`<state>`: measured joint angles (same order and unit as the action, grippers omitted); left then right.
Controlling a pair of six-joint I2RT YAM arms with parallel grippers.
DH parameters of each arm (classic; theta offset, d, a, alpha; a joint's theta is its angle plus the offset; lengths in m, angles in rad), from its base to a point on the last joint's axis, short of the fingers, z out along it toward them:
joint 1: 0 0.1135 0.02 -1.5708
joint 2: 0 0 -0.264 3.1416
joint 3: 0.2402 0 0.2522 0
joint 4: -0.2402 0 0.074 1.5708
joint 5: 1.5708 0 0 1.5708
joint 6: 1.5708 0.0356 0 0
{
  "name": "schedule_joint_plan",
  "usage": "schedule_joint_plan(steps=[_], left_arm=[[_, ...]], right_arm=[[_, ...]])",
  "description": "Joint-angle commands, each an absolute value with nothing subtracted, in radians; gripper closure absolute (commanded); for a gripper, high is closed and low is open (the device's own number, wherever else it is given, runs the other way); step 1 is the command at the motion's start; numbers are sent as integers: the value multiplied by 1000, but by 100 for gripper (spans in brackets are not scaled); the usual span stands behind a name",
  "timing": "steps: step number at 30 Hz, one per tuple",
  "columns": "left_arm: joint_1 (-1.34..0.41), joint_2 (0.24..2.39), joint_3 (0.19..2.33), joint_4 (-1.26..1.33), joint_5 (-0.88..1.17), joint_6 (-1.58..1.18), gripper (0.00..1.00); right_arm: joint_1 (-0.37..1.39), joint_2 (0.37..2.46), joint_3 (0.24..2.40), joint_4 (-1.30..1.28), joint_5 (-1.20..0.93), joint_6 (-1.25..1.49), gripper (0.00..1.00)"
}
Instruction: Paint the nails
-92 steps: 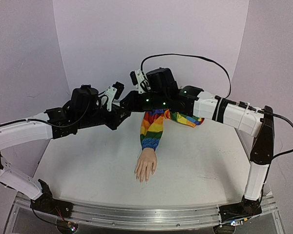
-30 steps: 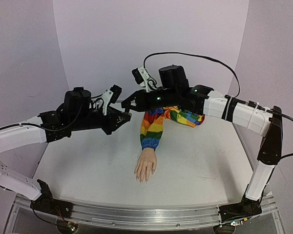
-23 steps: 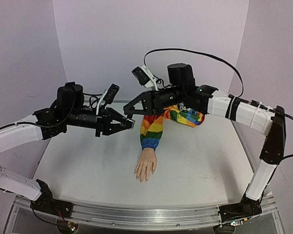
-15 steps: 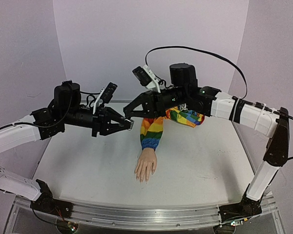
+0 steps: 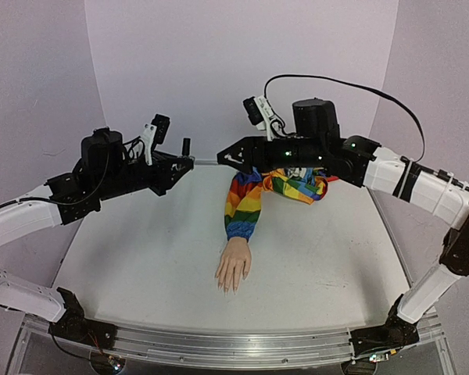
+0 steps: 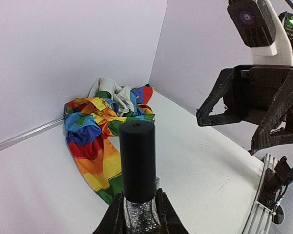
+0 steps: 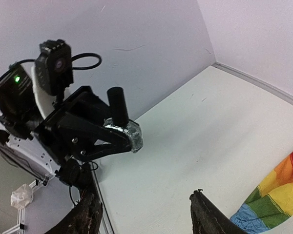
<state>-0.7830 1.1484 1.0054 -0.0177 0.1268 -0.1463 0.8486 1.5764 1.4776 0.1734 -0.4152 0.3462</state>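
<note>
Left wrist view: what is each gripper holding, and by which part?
Left gripper: a small glittery glass bottle with a tall black cap, fingers on the glass body below the cap. Right gripper: open, nothing held.

No readable text anywhere that I can spot. The little bottle [image 6: 139, 214] and its black cap [image 6: 137, 161] show no label I can make out. The wrist camera housing [image 7: 55, 61] and the white arm shells [image 5: 23, 219] look plain, or too small to read.
</note>
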Motion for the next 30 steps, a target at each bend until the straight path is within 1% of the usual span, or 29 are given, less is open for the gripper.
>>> schedule_joint_plan(steps=[1, 4, 7, 11, 15, 17, 22, 24, 27, 28, 30], left_arm=[[-821, 1179, 1030, 17, 18, -101, 100], [-868, 1214, 1052, 17, -15, -74, 100], [-909, 1243, 1071, 16, -54, -47, 100], [-933, 1264, 1087, 17, -63, -48, 100], [-940, 1276, 1094, 17, -61, -52, 100], [-942, 1280, 1097, 17, -57, -52, 100], [-942, 1287, 1108, 17, -50, -61, 100], [-943, 1286, 1110, 17, -43, -64, 100], [-940, 1271, 1107, 16, 32, -58, 100], [-937, 1261, 1102, 17, 80, -55, 100], [-915, 1237, 1093, 18, 231, -60, 100]], right_arm=[[900, 1628, 1602, 148, -248, 429, 37], [910, 1668, 1643, 138, -180, 475, 37], [916, 1713, 1684, 128, -161, 516, 39], [924, 1764, 1728, 82, -129, 552, 47], [926, 1783, 1725, 75, -137, 580, 55], [926, 1794, 1725, 78, -158, 592, 60], [926, 1814, 1719, 107, -227, 604, 68], [925, 1816, 1700, 142, -275, 612, 75], [919, 1812, 1697, 157, -341, 571, 97], [912, 1801, 1685, 157, -361, 557, 100], [875, 1773, 1638, 194, -464, 524, 100]])
